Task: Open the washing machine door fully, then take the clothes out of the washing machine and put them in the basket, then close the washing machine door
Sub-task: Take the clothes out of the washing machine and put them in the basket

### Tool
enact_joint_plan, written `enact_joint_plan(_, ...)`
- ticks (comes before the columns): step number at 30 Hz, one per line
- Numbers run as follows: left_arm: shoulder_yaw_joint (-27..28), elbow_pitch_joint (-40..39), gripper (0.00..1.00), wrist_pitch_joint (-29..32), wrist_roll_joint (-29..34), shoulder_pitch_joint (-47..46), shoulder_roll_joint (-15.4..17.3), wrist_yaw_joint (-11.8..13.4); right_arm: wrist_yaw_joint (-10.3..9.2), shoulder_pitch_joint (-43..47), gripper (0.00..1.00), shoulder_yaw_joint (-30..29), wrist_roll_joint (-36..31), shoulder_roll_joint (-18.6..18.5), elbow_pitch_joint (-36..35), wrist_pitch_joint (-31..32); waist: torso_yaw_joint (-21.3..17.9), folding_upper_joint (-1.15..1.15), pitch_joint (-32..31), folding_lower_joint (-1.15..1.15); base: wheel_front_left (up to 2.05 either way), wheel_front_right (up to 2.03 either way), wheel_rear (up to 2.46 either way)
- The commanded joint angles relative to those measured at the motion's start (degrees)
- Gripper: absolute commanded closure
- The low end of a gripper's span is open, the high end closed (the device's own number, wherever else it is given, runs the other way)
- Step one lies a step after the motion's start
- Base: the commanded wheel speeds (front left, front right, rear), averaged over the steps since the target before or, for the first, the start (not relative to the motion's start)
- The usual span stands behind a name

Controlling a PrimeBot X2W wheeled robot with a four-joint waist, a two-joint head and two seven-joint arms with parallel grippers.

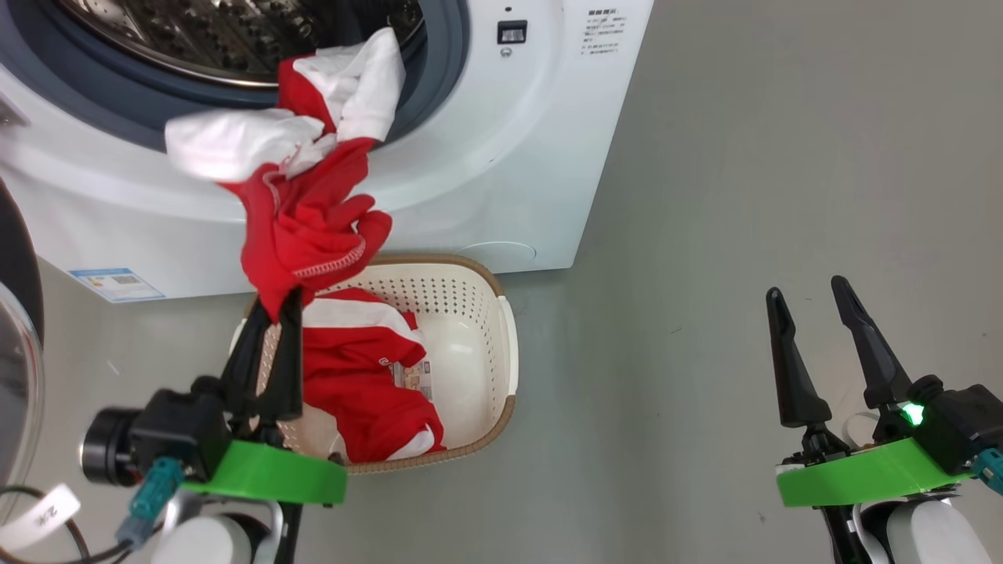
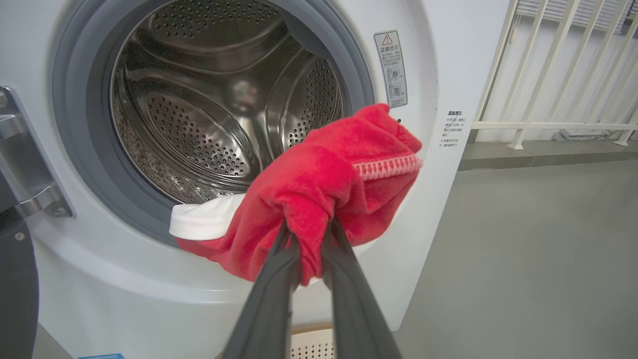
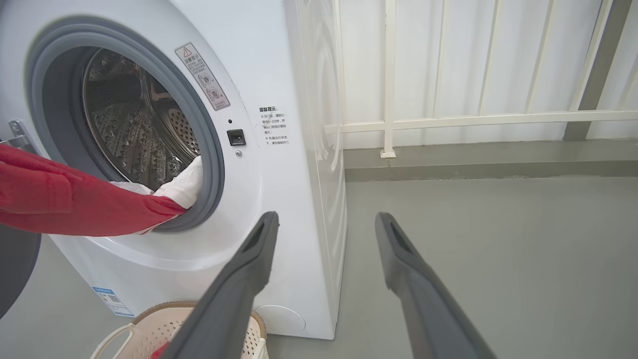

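Where the left gripper clamps tight on a red garment, the cloth trails back into the drum of the washing machine, above the basket holding a second garment. The right gripper is spread wide, empty, well apart.

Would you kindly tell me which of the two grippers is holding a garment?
The left gripper: it is shut on the red garment trailing from the washing machine, while the right gripper stands open and empty.
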Motion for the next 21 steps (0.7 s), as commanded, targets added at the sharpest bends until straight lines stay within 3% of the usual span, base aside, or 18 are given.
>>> enact_joint_plan(1, 2.2, -2.2, 1.0, -0.1, -0.8, 0.4, 1.1, 0.5, 0.35, 0.4, 0.0, 1.1, -0.7, -0.6, -1.8, -0.4, 0.1, 0.0, 0.0, 0.0, 0.0, 0.0, 0.0)
enact_joint_plan(7, 1.6, -2.4, 1.0, 0.5, -2.5, 4.3, -0.3, 1.3, 0.35, 0.8, 0.0, 0.7, -0.9, -0.6, -2.3, -0.4, 0.0, 0.0, 0.5, 0.0, 0.0, 0.0, 0.0)
enact_joint_plan(21, 0.3, 22.4, 1.0, -1.8, -6.1, -6.0, -4.8, -5.5, 0.35, -1.2, 0.0, 1.7, -1.5, -0.6, -2.7, -0.4, -1.3, 0.0, 5.3, 0.0, 0.0, 0.0, 0.0)
